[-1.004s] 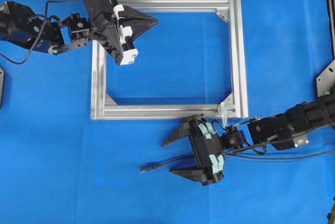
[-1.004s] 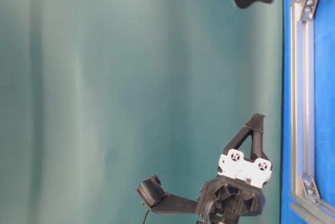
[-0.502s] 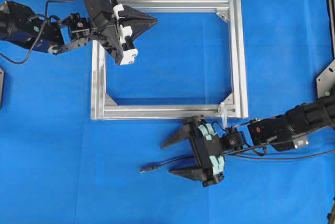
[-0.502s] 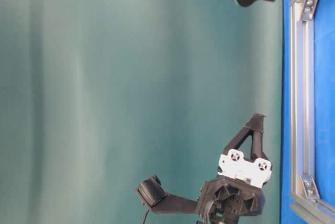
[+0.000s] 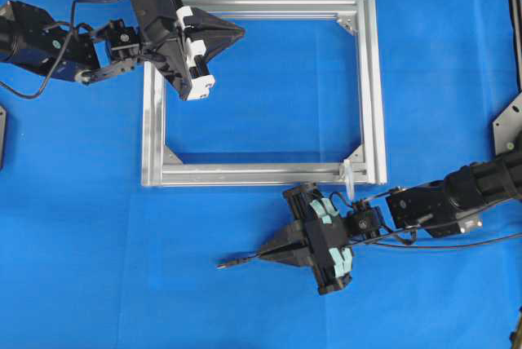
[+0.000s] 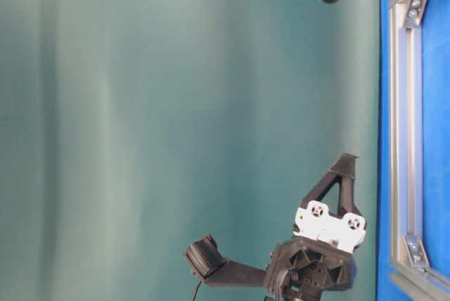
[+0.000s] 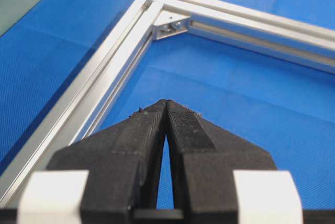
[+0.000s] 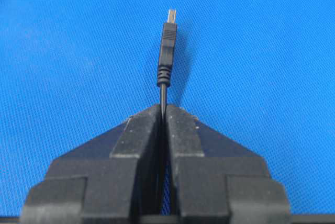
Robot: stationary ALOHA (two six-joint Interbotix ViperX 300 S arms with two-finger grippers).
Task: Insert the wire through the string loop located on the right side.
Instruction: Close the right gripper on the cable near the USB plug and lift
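Your left gripper (image 5: pixel 232 33) sits over the frame (image 5: pixel 371 80) at its top-left corner, jaws pressed tight together w/ nothing between them; the wrist view shows blue mat (image 5: pixel 81 243) and the frame's rails past the tips. It's idle, so no risk there unless you swing it inward across the frame.

Below the frame's bottom rail, the wire (image 5: pixel 245 260) lies on the mat, plug end pointing left, away from the frame. Your right gripper (image 5: pixel 267 254) is clamped fully down on it just behind the plug (image 8: pixel 167 41); the wrist view shows the cable pinched between the fingertips (image 8: pixel 141 130) w/ the plug sticking straight out ahead. Rest of the wire runs back under the gripper body, hidden.

The loop (image 5: pixel 348 178) hangs at the frame's bottom-right corner, just above the right wrist. It's tiny and pale, hard to make out.

What can go wrong, imo:
- Plug points away from the loop, so you need a big re-aim; turn too fast and the thin cable may slip or twist in the pinch.
- The stub ahead of the tips is short but bendy; it may droop or deflect off the string rather than thread.
- Loop is limp, so a nudge pushes it aside. Approach slow and dead-centre.
- The wrist sits close to the loop; lifting carelessly could snag it or bump the frame.
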